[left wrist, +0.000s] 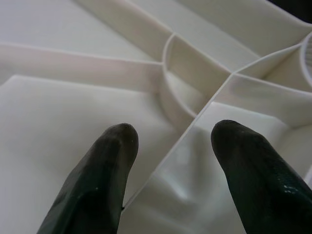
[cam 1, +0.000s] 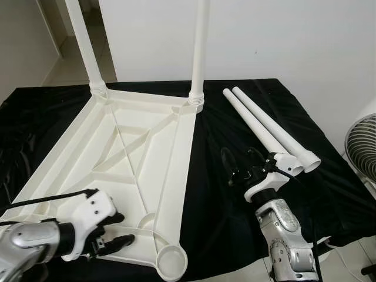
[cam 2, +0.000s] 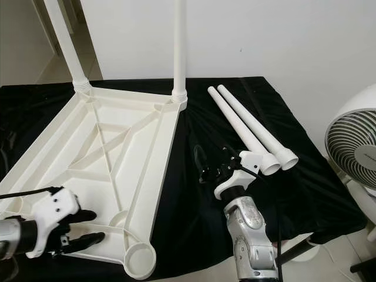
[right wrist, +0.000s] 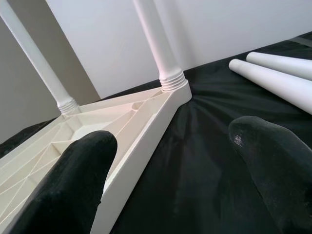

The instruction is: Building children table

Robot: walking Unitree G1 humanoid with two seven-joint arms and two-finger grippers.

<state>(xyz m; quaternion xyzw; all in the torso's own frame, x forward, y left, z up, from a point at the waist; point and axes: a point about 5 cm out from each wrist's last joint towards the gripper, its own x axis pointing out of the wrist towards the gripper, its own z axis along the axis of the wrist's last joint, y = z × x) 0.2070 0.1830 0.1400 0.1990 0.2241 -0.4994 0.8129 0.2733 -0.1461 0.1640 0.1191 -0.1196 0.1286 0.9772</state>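
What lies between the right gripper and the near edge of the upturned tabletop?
Only bare black cloth separates the right gripper from the tabletop, as the left eye view shows. The two loose legs lie on the gripper's other side.

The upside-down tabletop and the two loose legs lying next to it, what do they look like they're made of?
Tabletop: apparently moulded plastic, cream-white with a slight sheen; its underside shows thin stiffening ribs and round corner sockets. Loose legs: seemingly the same smooth white plastic, hollow tubes with open flared ends. They lie on a black cloth, matte and wrinkled like fabric.
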